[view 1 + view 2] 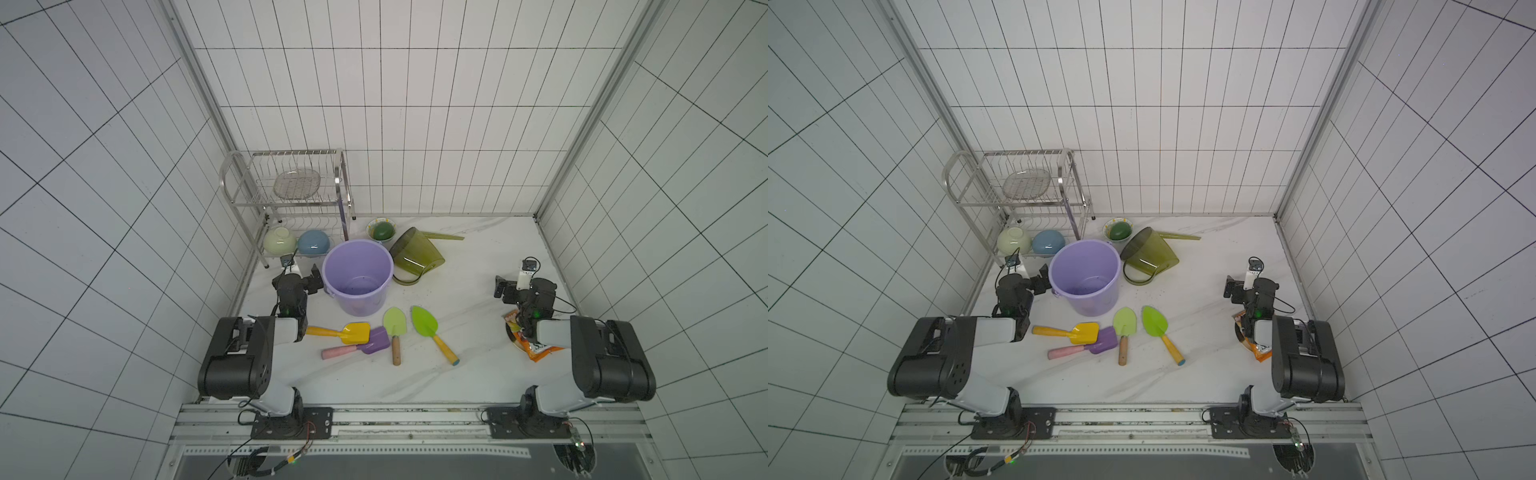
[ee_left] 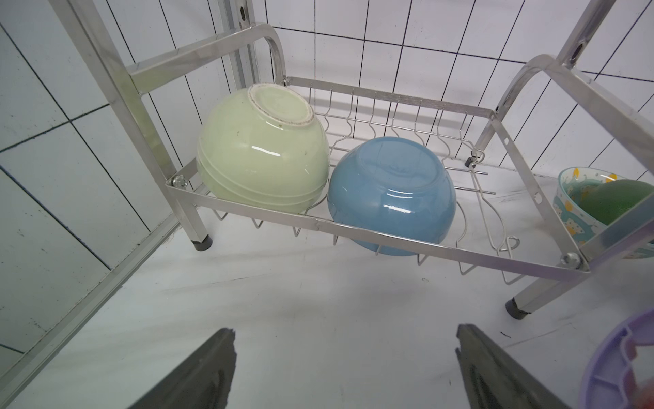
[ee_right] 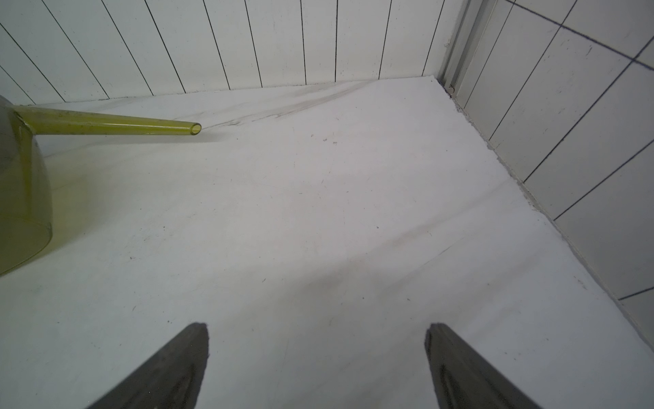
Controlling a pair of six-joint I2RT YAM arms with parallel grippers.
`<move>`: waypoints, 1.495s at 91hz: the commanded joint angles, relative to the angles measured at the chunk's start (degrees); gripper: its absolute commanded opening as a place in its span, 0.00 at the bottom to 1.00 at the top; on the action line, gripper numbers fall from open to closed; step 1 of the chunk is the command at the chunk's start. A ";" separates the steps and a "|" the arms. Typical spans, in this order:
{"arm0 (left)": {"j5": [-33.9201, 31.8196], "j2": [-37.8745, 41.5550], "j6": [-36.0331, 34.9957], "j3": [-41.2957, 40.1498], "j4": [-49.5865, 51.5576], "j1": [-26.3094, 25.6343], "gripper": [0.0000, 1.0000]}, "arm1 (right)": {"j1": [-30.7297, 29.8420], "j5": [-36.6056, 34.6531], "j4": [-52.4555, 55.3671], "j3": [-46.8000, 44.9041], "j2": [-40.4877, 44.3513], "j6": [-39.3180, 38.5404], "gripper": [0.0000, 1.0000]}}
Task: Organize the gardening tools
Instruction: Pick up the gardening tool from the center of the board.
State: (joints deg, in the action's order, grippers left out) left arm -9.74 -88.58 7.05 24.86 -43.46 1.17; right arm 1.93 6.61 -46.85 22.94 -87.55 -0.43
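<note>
l gripper (image 2: 345,331) fingers wide, empty, beside lilac plastic bucket (image 1: 360,302). r gripper (image 3: 316,325) wide, empty, over white tabletop (image 3: 354,212). in front of bucket lie yellow scoop (image 1: 355,332), purple scoop w/ pink handle (image 1: 376,340), pale-green spade w/ wooden handle (image 1: 394,322), bright-green trowel w/ yellow handle (image 1: 424,322). olive translucent watering can (image 1: 415,254) on its side right of bucket.

Watering can (image 1: 417,254) — translucent, glossy plastic

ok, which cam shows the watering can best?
Both top views: the whole watering can sits beside the purple bucket, body, spout and handle all visible. The right wrist catches only its spout and a slice of the body. The left wrist doesn't show it.
</note>
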 commanded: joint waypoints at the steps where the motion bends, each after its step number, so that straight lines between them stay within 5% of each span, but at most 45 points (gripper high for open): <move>1: -0.63 -0.52 -0.46 0.83 -0.20 -0.23 0.98 | 0.45 0.33 -0.02 1.18 -0.34 -0.19 0.99; 59: -0.52 -0.62 -0.41 0.89 -0.04 -0.22 0.99 | 0.64 1.28 0.66 1.48 0.67 -0.36 0.99; 79: -0.35 0.33 0.03 1.33 1.52 0.16 0.99 | -1.35 -0.41 16.44 5.38 11.23 -0.98 0.99; 97: 2.48 3.90 -0.58 4.54 11.06 0.61 0.99 | -8.26 0.48 41.89 12.84 20.71 -0.43 0.99; 136: 16.77 7.10 -1.71 18.22 40.59 8.16 0.99 | -26.47 3.27 73.78 23.48 23.15 12.04 0.99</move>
State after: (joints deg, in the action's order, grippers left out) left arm 0.62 -83.31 5.98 40.01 -14.90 7.05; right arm -20.47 8.93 15.00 44.29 -64.18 5.96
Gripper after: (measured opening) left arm 0.987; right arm 0.989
